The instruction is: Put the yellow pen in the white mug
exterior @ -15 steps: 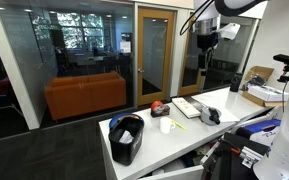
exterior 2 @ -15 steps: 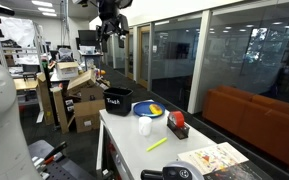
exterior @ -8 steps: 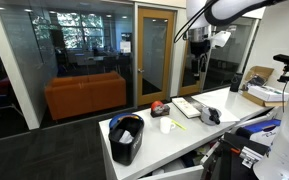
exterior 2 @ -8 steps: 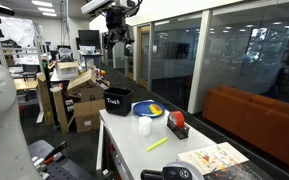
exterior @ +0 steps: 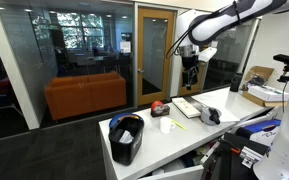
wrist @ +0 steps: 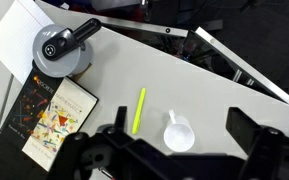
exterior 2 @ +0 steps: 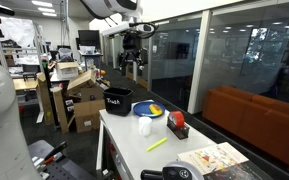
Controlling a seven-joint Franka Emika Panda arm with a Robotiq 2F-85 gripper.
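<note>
One yellow pen (wrist: 139, 110) lies flat on the white table (wrist: 214, 100), just beside one white mug (wrist: 179, 133), which stands upright and does not touch it. One claw (exterior: 190, 78), mine, hangs high above the table, fingers apart, holding nothing. Also counted: one black bin (exterior: 126, 138), one red round object (exterior: 158, 106), one picture booklet (wrist: 52, 112).

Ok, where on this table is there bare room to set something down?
Free: between the thin yellow pen and the grey round device; between the small white mug and the table edge. Crowded: around the colourful book.
</note>
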